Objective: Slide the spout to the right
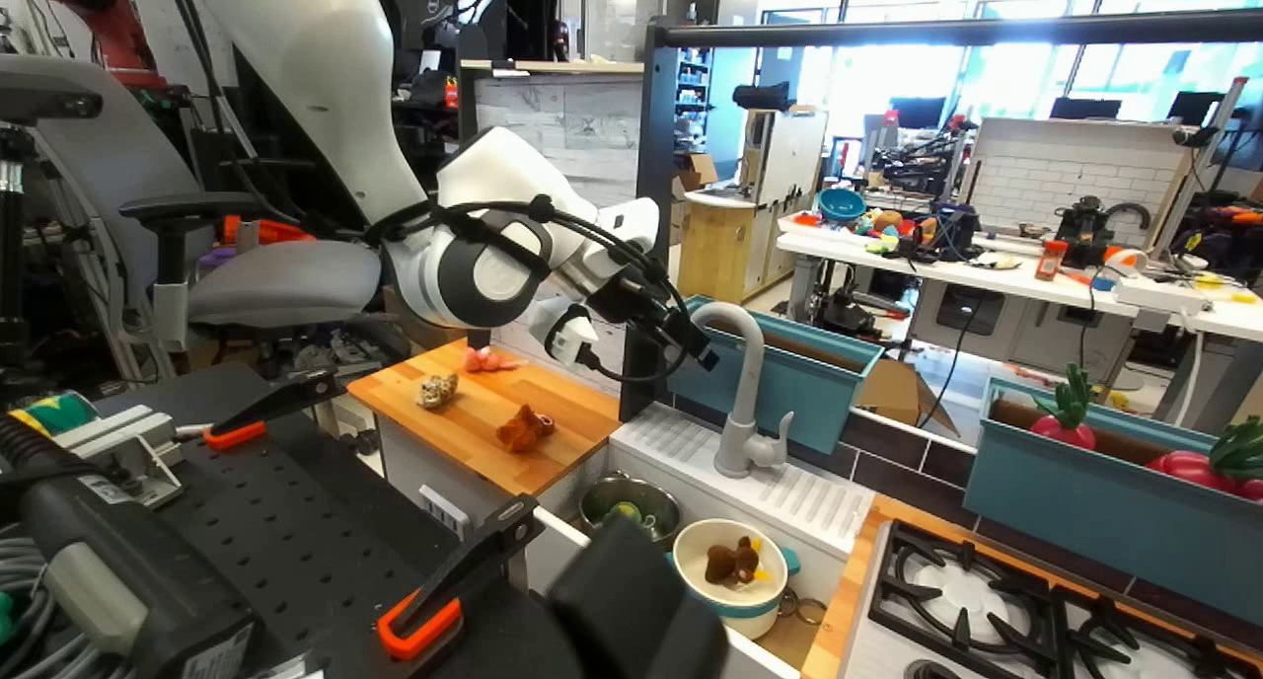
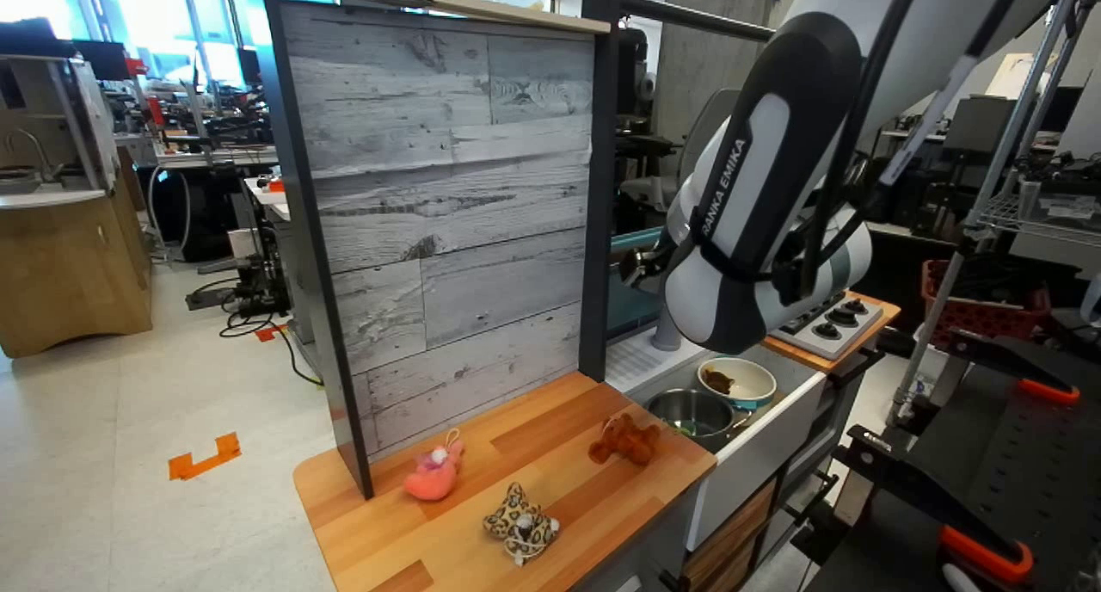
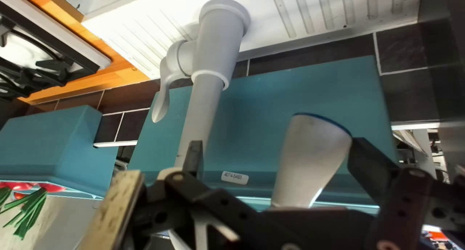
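The spout [image 1: 754,363] is a grey arched faucet tube on an upright base behind the sink. In an exterior view only its base [image 2: 667,334] shows beside the arm. In the wrist view its tube [image 3: 203,108] runs down from the base, and its blue-rimmed outlet end [image 3: 308,159] shows between my fingers. My gripper [image 3: 277,148] is open around this end, with the right finger at or very near its side and a wide gap on the left. The left finger overlaps the tube in view. In an exterior view my gripper [image 1: 703,348] is at the arch's outlet side.
A teal planter [image 1: 819,383] hangs behind the spout and another [image 1: 1115,531] stands farther right. A dark post [image 1: 651,186] rises beside the gripper. A pot [image 1: 631,482] and a bowl [image 1: 735,612] stand in the sink. A faucet handle [image 3: 163,90] juts from the base. Toys lie on the wooden counter [image 2: 550,428].
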Action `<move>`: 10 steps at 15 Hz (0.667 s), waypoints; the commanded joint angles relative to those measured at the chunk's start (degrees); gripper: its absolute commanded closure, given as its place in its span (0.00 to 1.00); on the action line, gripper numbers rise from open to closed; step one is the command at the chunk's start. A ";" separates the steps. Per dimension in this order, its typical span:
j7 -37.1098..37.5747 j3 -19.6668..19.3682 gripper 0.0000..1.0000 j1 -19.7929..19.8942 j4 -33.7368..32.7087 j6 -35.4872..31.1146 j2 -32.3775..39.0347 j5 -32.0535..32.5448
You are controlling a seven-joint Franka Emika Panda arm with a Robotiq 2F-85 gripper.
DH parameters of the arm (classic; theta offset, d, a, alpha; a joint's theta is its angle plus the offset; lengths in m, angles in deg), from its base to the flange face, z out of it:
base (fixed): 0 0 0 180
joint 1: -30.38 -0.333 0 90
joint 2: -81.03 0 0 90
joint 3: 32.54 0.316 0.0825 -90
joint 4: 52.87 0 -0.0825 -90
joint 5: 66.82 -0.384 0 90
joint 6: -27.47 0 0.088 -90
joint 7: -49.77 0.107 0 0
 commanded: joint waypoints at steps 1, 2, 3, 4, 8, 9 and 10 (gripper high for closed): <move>-1.14 -1.00 0.00 2.95 7.95 -2.10 -4.14 0.41; -1.16 -1.22 0.00 2.78 8.55 -1.66 -4.54 0.31; -1.15 -1.43 0.00 2.52 9.29 -1.11 -5.06 0.24; -1.21 -1.62 0.00 2.26 9.99 -0.43 -5.52 0.12; -3.46 -1.30 0.00 2.14 14.32 3.17 -9.27 -1.09; -3.73 -1.21 0.00 2.46 16.15 5.01 -11.22 -0.56; -3.76 -1.56 0.00 2.79 17.89 5.81 -12.49 -0.09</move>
